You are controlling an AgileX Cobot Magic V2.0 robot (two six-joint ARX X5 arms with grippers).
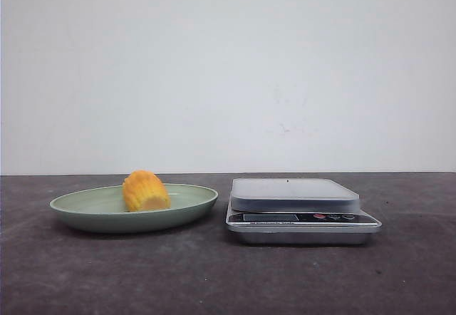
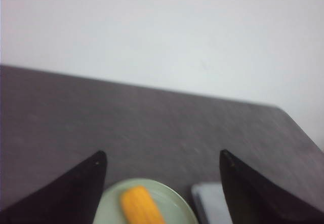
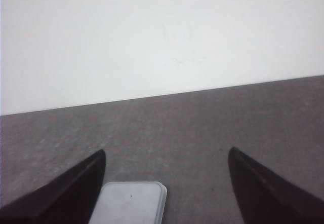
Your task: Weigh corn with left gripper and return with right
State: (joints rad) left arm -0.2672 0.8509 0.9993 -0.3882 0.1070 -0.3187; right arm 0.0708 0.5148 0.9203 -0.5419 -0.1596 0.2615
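Note:
The corn (image 1: 145,191), a stubby yellow-orange cob piece, lies in a pale green plate (image 1: 85,204) on the left of the dark table. A grey kitchen scale (image 1: 296,195) stands to the plate's right, its platform bare. No gripper shows in the front view. In the left wrist view the left gripper (image 2: 163,159) is open and empty, well above and short of the corn (image 2: 140,207) and the plate (image 2: 177,203), with the scale's corner (image 2: 210,203) beside them. In the right wrist view the right gripper (image 3: 166,155) is open and empty, with the scale platform (image 3: 130,202) below it.
A plain white wall stands behind the table's far edge (image 1: 228,174). Dark tabletop (image 1: 214,279) stretches in front of the plate and scale. The scale's display and buttons (image 1: 335,217) face the front.

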